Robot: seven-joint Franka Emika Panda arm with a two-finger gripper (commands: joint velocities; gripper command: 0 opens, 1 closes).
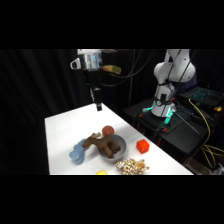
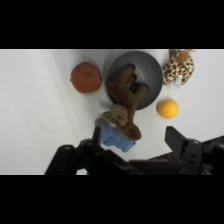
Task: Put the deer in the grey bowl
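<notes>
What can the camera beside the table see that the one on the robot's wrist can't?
Only the side view shows the arm's base, the cables around it and an orange block. Only the wrist view shows the whole yellow ball. Both show the deer lying half in the grey bowl, the red ball, the blue plush toy, the spotted plush and the open pincer.

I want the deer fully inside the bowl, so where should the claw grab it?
Grip the deer by the part draped over the rim of the grey bowl onto the blue plush toy, coming straight down from above; that end sticks out.
</notes>
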